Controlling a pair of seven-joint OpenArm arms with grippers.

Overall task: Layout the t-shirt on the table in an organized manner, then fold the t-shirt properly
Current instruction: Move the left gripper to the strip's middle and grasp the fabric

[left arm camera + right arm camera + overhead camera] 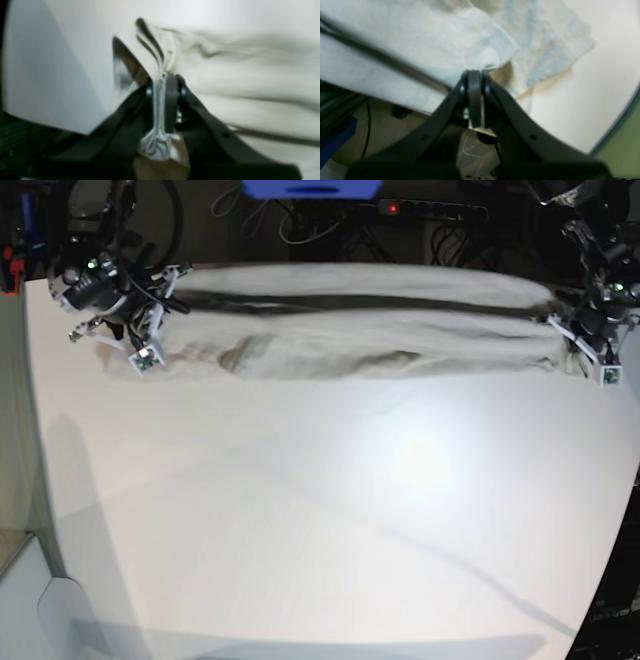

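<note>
The t-shirt [360,340] is pulled into a long, flattened band along the far edge of the table [320,510]. In the base view my left gripper [568,332] is at the band's right end and my right gripper [160,305] at its left end. The left wrist view shows the left gripper [165,78] shut on a bunched fold of the t-shirt [250,75], with cloth squeezed out below the jaws. In the right wrist view the right gripper [473,73] is shut on the edge of the t-shirt [420,45], beside a loose sleeve [552,47] lying on the table [595,87].
Behind the table's far edge are a blue box [310,188], a power strip with a red light [392,207] and cables. The table's edge curves away at the right [610,560]. Beneath the right gripper I see floor and a blue object [335,135].
</note>
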